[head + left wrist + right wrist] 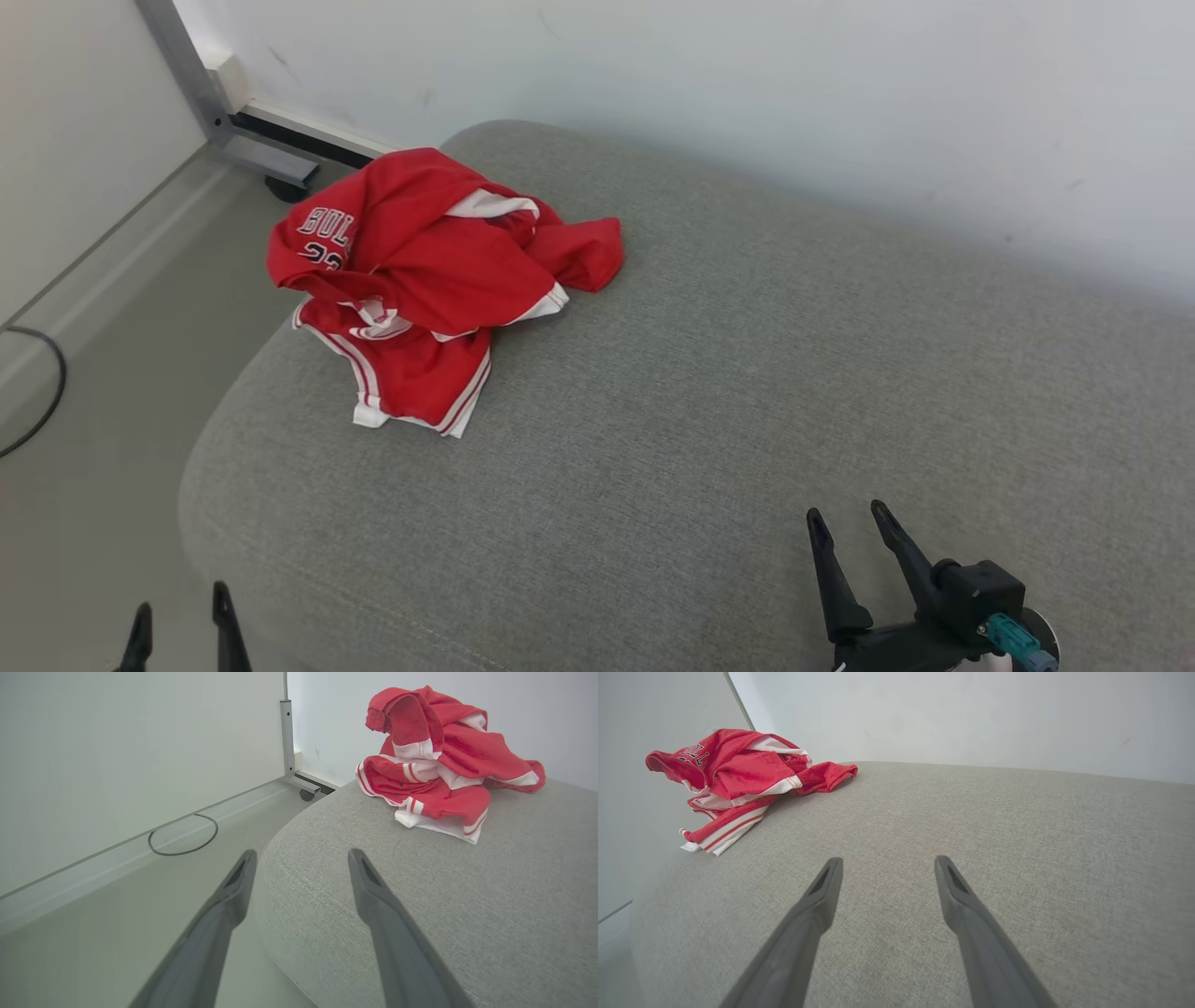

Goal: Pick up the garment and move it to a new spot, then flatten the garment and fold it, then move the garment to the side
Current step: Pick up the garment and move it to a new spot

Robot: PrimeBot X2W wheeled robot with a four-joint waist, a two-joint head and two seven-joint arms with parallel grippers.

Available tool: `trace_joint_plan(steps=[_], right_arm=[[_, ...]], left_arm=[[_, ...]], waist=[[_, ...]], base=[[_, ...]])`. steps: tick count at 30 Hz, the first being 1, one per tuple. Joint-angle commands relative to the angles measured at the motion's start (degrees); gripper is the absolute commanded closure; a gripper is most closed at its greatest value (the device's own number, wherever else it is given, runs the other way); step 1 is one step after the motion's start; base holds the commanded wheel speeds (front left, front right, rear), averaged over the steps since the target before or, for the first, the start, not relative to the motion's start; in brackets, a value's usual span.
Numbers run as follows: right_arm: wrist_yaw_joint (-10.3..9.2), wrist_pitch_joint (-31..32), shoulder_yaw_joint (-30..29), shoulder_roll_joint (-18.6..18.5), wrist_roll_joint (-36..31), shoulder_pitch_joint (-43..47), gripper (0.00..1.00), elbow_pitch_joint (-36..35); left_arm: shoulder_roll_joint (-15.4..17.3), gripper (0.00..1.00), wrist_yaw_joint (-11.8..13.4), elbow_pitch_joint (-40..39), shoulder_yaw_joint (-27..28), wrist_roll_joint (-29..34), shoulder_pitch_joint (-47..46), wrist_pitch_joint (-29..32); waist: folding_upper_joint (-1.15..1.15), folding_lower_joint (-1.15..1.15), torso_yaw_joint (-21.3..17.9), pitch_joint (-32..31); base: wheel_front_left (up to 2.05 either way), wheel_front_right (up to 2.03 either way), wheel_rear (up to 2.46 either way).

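- Both sets of fingers are wide open and hold nothing: left gripper (180, 607) is just off the cushion (747, 373), right gripper (846, 513) is over it.
- Shirt (420, 280) lies bunched up on the far left corner, well ahead of both.
- I think my left arm is nearer.

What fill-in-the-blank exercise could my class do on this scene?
1. The crumpled garment is mostly ____ with white trim.
2. It lies toward the robot's ____ end of the grey cushion.
3. The left gripper and the right gripper are both ____ and hold nothing.
Missing words: red; left; open.
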Motion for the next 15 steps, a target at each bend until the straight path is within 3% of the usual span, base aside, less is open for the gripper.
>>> trace_joint_plan(steps=[1,9,15], right_arm=[[0.18,-0.03,0.02,-0.38,0.18,0.29,0.00,-0.13],[0.18,-0.03,0.65,-2.61,-0.02,-1.63,0.00,-1.72],[0.18,-0.03,1.72,-4.43,-0.28,-3.62,0.00,-3.65]], left_arm=[[-0.09,0.00,-0.60,0.55,-0.47,-1.37,-1.00,-0.19],[1.19,0.00,-2.48,4.64,0.28,-2.35,-9.68,-0.19],[5.56,0.00,-2.86,8.22,-0.59,-2.87,-20.06,-0.18]], waist=[[0.00,0.00,-1.16,0.71],[0.00,0.00,-4.65,5.34],[0.00,0.00,-7.46,10.37]], base=[[0.00,0.00,0.00],[0.00,0.00,0.00],[0.00,0.00,0.00]])
